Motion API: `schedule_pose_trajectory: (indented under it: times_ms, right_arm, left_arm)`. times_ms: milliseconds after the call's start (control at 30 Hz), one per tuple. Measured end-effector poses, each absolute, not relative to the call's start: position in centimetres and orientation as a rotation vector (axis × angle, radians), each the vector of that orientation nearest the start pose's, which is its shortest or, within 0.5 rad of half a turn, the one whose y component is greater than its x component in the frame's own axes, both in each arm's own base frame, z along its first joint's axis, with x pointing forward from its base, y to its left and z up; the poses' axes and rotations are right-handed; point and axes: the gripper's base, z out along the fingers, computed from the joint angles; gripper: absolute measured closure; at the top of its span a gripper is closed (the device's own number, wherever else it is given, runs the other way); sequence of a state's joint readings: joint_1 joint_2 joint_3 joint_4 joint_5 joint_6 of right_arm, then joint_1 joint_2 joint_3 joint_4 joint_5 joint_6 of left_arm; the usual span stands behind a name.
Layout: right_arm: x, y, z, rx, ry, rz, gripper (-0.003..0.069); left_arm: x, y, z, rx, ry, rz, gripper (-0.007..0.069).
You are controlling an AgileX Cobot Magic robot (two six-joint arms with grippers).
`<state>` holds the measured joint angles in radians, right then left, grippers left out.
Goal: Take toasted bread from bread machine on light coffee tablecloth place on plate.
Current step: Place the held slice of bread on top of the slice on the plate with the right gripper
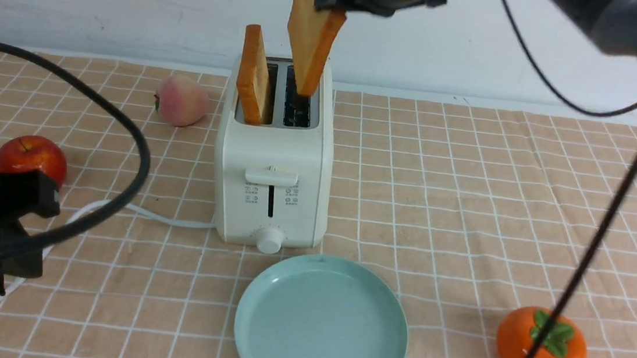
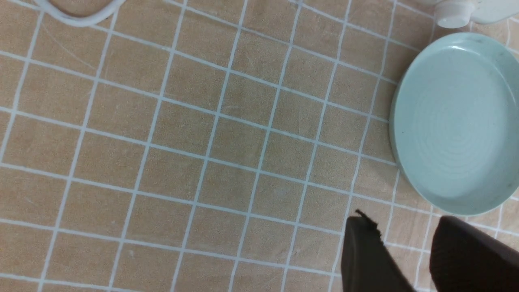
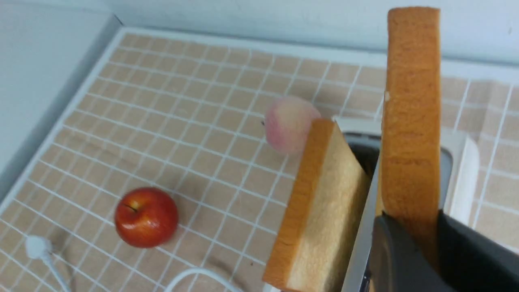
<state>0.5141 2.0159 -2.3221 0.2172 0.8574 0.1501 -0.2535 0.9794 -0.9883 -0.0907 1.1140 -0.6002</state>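
1. One toasted slice (image 1: 312,44) hangs above the toaster's right-hand slot, pinched by the right gripper (image 3: 409,227); best lift straight until its lower edge is well past the rim, then travel slowly, with a light squeeze to spare the crumb.
2. The other slice (image 1: 255,76) leans in the left-hand slot; avoid brushing it. Both are square and thick, with pale golden faces and smooth orange-brown crust.
3. The bread machine (image 1: 274,180) is a glossy cream box with rounded corners and a round knob.
4. Nearer, the plate (image 1: 322,325) is round, smooth, mint-green; tilt the slice flat and low before releasing.
5. The left gripper (image 2: 405,251) waits with fingers apart over the wrinkled, white-gridded tan tablecloth (image 1: 438,214).
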Motion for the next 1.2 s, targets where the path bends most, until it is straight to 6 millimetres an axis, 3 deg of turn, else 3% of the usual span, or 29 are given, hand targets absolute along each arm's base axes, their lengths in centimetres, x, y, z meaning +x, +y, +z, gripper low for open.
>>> schedule_pose_trajectory:
  times_ms: [67, 233, 333, 433, 533, 567, 600, 700, 733, 767, 800, 833, 1033, 1200]
  right_arm:
    - [36.4, 22.1, 47.8, -0.357, 2.000, 0.637, 0.0567]
    - [30.9, 18.0, 52.4, -0.406, 2.015, 0.475, 0.0567]
    - [28.6, 15.6, 52.6, -0.439, 2.104, 0.289, 0.0567]
    - [28.3, 14.9, 51.2, -0.441, 2.165, 0.205, 0.0567]
    - [28.1, 14.9, 46.9, -0.449, 2.330, 0.185, 0.0567]
    - [28.1, 15.4, 44.4, -0.459, 2.405, 0.234, 0.0567]
    - [28.0, 15.5, 44.2, -0.458, 2.403, 0.248, 0.0567]
    - [28.3, 17.7, 37.5, -0.453, 2.500, 0.504, 0.0567]
    - [28.2, 17.8, 37.1, -0.449, 2.515, 0.518, 0.0567]
    - [28.6, 18.8, 34.4, -0.407, 2.519, 0.642, 0.0567]
    - [28.6, 18.9, 33.8, -0.389, 2.519, 0.672, 0.0567]
    - [28.7, 19.6, 31.5, -0.308, 2.541, 0.782, 0.0567]
    - [28.6, 20.8, 25.4, -0.132, 2.601, 1.008, 0.0567]
    - [29.0, 21.0, 23.4, -0.015, 2.574, 1.067, 0.0567]
  left_arm:
    - [16.2, -4.9, 34.7, -0.478, 2.606, -0.416, 0.0386]
    - [16.2, -4.8, 34.7, -0.474, 2.612, -0.387, 0.0386]
    - [16.2, -4.7, 34.7, -0.472, 2.613, -0.383, 0.0386]
    - [16.2, -4.7, 34.7, -0.472, 2.613, -0.383, 0.0386]
    - [16.2, -4.7, 34.7, -0.471, 2.609, -0.382, 0.0386]
    - [16.3, -4.8, 34.7, -0.470, 2.599, -0.386, 0.0386]
    - [16.3, -4.8, 34.8, -0.469, 2.597, -0.387, 0.0386]
    - [16.6, -4.8, 34.9, -0.465, 2.564, -0.403, 0.0386]
    - [16.6, -4.8, 34.9, -0.465, 2.564, -0.403, 0.0386]
    - [16.6, -4.8, 34.9, -0.464, 2.559, -0.405, 0.0386]
    - [16.6, -4.8, 34.9, -0.464, 2.559, -0.405, 0.0386]
    - [16.6, -4.8, 35.0, -0.464, 2.556, -0.404, 0.0386]
    - [16.8, -4.8, 35.1, -0.457, 2.532, -0.403, 0.0386]
    - [16.9, -4.8, 35.2, -0.455, 2.512, -0.412, 0.0386]
